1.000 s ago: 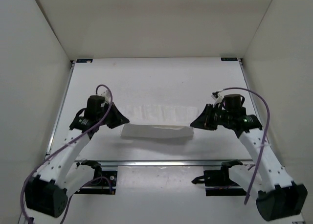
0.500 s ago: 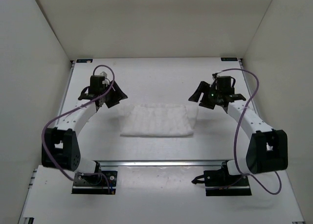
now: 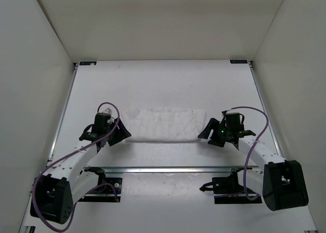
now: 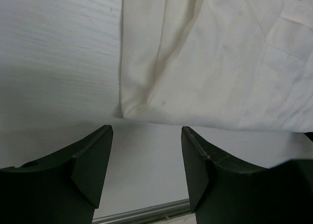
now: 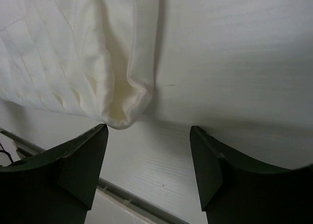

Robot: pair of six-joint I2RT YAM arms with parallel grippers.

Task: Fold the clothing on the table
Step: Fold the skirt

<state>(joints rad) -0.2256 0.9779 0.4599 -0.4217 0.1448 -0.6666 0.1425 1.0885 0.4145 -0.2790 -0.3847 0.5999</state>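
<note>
Your clothing (image 3: 162, 125) lies as a flat folded band on the worktop (image 3: 163, 80), toward its near edge, between your arms. Your left pincer (image 4: 146, 136) sits just short of its left corner and your right pincer (image 5: 149, 133) just short of the right one. Both are spread apart, grasping nothing.

A matte white table (image 3: 163, 85) is bordered by thin metal rails (image 3: 163, 168) along its edges. A white cloth (image 3: 162, 125), folded into a wide flat band, is laid directly on it, near the front rail and roughly centred between the sides. Faint crease lines are seen across it.
</note>
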